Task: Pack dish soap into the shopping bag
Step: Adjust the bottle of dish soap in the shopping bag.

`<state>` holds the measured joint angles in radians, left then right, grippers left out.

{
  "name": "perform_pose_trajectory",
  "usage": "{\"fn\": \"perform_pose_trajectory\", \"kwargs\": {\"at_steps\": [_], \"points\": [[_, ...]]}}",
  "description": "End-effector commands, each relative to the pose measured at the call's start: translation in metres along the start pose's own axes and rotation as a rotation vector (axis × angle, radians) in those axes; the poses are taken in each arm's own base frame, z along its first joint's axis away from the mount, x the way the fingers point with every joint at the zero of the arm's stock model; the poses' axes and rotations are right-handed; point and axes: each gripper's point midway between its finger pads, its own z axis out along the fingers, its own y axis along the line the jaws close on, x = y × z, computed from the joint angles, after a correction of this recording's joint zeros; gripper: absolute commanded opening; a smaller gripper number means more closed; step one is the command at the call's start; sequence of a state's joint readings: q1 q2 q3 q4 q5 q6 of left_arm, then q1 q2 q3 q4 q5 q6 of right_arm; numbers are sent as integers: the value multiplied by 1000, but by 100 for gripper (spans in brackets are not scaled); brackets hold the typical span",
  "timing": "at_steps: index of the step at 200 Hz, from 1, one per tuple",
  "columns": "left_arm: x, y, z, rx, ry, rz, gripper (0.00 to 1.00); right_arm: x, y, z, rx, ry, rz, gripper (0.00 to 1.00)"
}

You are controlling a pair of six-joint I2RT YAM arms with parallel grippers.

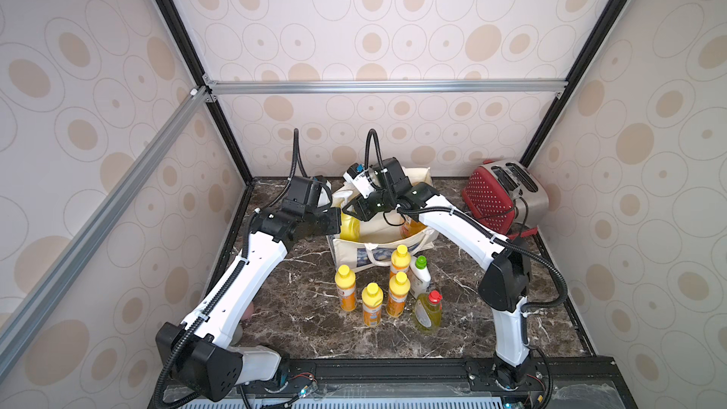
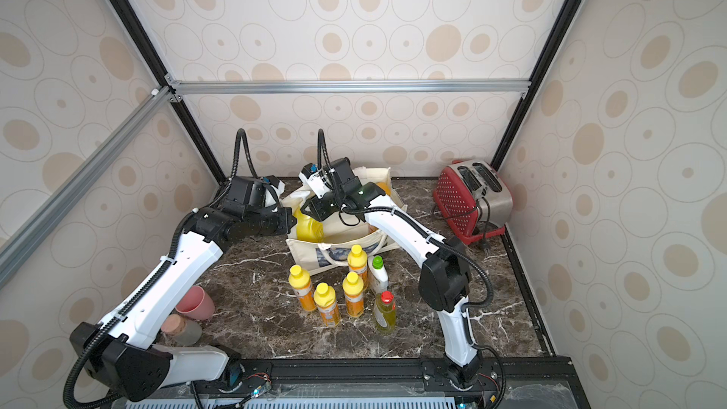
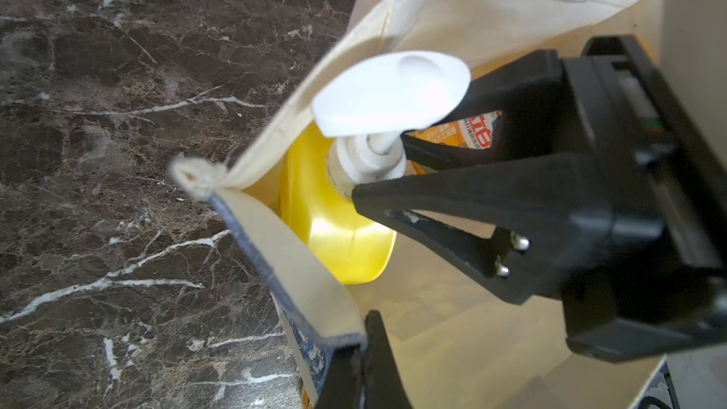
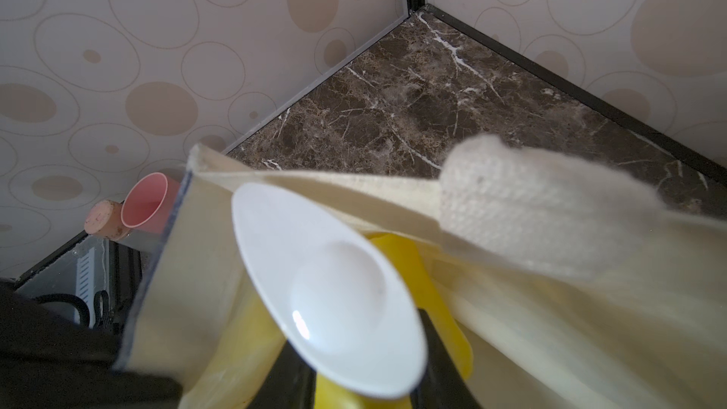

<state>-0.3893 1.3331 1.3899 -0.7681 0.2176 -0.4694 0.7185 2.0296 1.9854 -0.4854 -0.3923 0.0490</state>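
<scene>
Step in hand: the big yellow bottle (image 3: 334, 230), white pump (image 3: 389, 92) on top, is being seated in the near-left corner of the shopping bag (image 1: 350, 255).
Right hand: the right hand (image 3: 383, 165) pinches the neck just under the pump, fingers one on each side.
Left hand: the left hand (image 3: 360, 363) is pressed together on the bag's near-left rim; it probably grips the cloth, though the fingers are cropped here.
Already packed: the amber bottle (image 1: 411, 228) is in the bag's right side, mostly hidden.
Left to pack: four small orange bottles (image 1: 372, 304), the white green-capped one (image 1: 420, 275) and the yellow-green red-capped one (image 1: 428, 312) stand on the tabletop (image 1: 299, 308) just near of the bag.
Next move calls for: letting go of the neck, lifting clear of the rim, then reaching a bottle outside.
</scene>
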Motion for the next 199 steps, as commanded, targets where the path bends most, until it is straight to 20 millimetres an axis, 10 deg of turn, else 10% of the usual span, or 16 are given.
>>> {"fn": "perform_pose_trajectory", "kwargs": {"at_steps": [1, 140, 168, 199], "points": [[-42, -26, -17, 75, -114, 61, 0, -60, 49, -51, -122, -189, -63, 0], [-64, -34, -26, 80, -184, 84, 0, -33, 49, -28, -137, -119, -2, 1], [-53, -23, -30, 39, -174, 79, 49, -32, 45, -33, -99, -97, -16, 29], [-40, -3, -44, -58, -165, 75, 63, -45, 35, -70, 17, -118, -36, 52]]}}
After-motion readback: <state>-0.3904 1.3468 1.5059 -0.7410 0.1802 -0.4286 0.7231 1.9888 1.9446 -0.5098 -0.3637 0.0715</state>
